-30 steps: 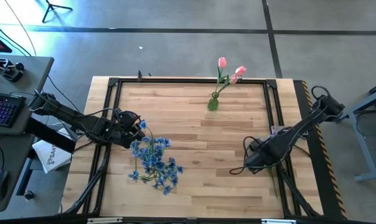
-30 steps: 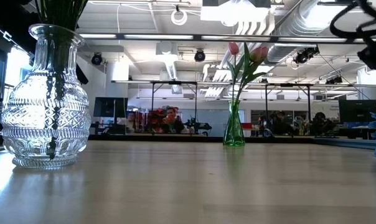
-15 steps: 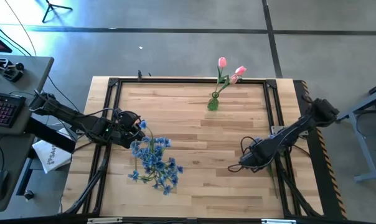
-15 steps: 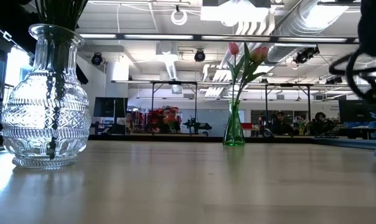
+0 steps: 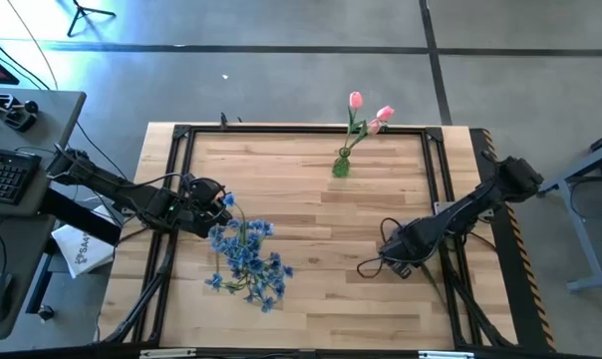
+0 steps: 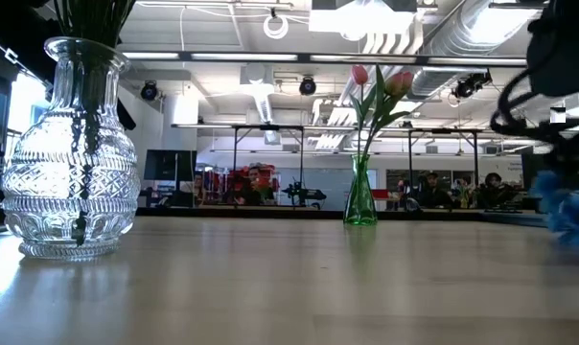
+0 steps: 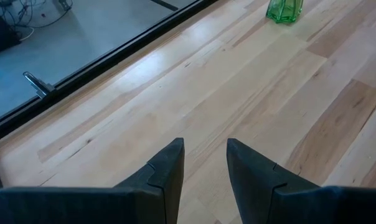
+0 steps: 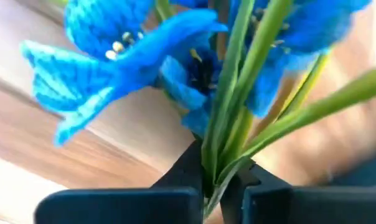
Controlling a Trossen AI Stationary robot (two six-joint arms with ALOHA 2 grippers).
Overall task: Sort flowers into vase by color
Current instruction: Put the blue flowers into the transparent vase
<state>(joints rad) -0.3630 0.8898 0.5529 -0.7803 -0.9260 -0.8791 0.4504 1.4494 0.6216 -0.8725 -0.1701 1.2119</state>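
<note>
Several blue flowers stand bunched in a clear glass vase at the near left. Pink tulips stand in a small green vase at the table's far edge. My left gripper waits open just left of the blue bunch, with nothing between its fingers. My right gripper is low over the table's right half, shut on the green stems of a blue flower. In the low view that flower is a blue blur under the right arm. My right gripper pinches a blue flower's thin green stems between its two fingers, just below the blossoms. It comes from the table's right, low over the wood. The blossoms stand out past the fingertips. Whether the flower is clear of the table I cannot tell.
A black frame runs around the wooden tabletop. Bare wood lies between the two vases. A desk with a keyboard stands left of the table.
My right gripper has moved down toward the table, with only a little sideways movement. In the low view the blue blossoms at the right have shifted left and now blur under the arm.
</note>
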